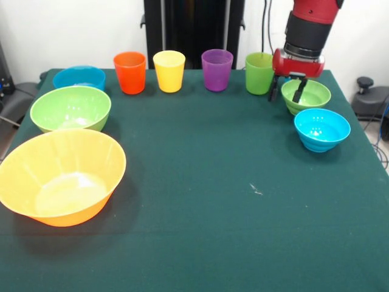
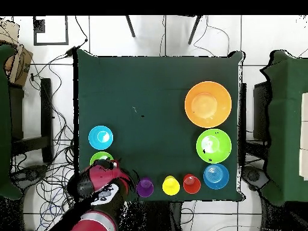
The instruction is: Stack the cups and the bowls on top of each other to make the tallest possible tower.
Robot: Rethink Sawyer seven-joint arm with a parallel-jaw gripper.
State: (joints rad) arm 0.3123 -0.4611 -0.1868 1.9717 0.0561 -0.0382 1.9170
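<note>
At the far edge of the table, near the robot, four cups stand in a row: the orange cup (image 1: 130,72), yellow cup (image 1: 169,70), purple cup (image 1: 217,70) and green cup (image 1: 259,73). All stand mouth up, a little apart, and look empty. No light blue cup shows in either view. The claw (image 1: 287,89) hangs over the small green bowl (image 1: 306,95), with one finger (image 1: 299,90) pointing down into the bowl and the other just past its rim, beside the green cup. The jaws are fully open around the rim and hold nothing. The small blue bowl (image 1: 322,129) sits just beside the green one, toward the table's middle. Along the opposite side edge sit the blue bowl (image 1: 79,77), the green bowl (image 1: 70,108) and the big orange bowl (image 1: 61,176). Every bowl looks empty. No tower stands yet. Things could go wrong here: the outer finger is close to the green cup and could knock it over. The bowl's rim is thin and shiny, so it might slip or tip when lifted. A bump could also push it into the small blue bowl.
</note>
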